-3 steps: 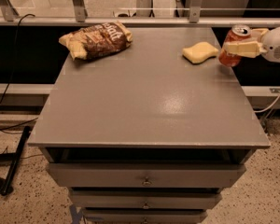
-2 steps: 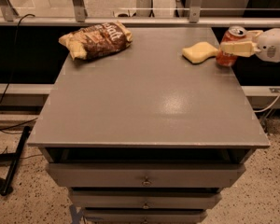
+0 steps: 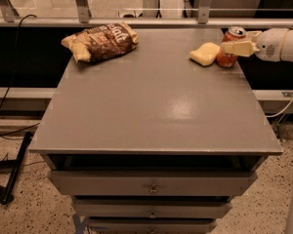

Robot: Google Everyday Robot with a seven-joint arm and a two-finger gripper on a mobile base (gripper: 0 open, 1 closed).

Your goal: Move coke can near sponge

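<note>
The red coke can [image 3: 227, 58] stands upright at the far right of the grey table top [image 3: 151, 106]. It is right next to the pale yellow sponge [image 3: 205, 53], which lies just to its left, touching it or almost touching. My gripper [image 3: 236, 43] reaches in from the right edge. Its cream fingers [image 3: 238, 48] are opening around the upper part of the can. The white wrist [image 3: 278, 44] hangs beyond the table's right edge.
A brown crinkled chip bag [image 3: 101, 42] lies at the far left corner of the table. Drawers [image 3: 151, 184] are under the top. A metal rail [image 3: 136, 21] runs behind the table. Cables [image 3: 10, 126] lie on the floor at the left.
My gripper has carried the can left and a little farther back, from tilted past the table's right edge to upright beside the sponge. The sponge has shifted slightly left; the chip bag has not moved.
</note>
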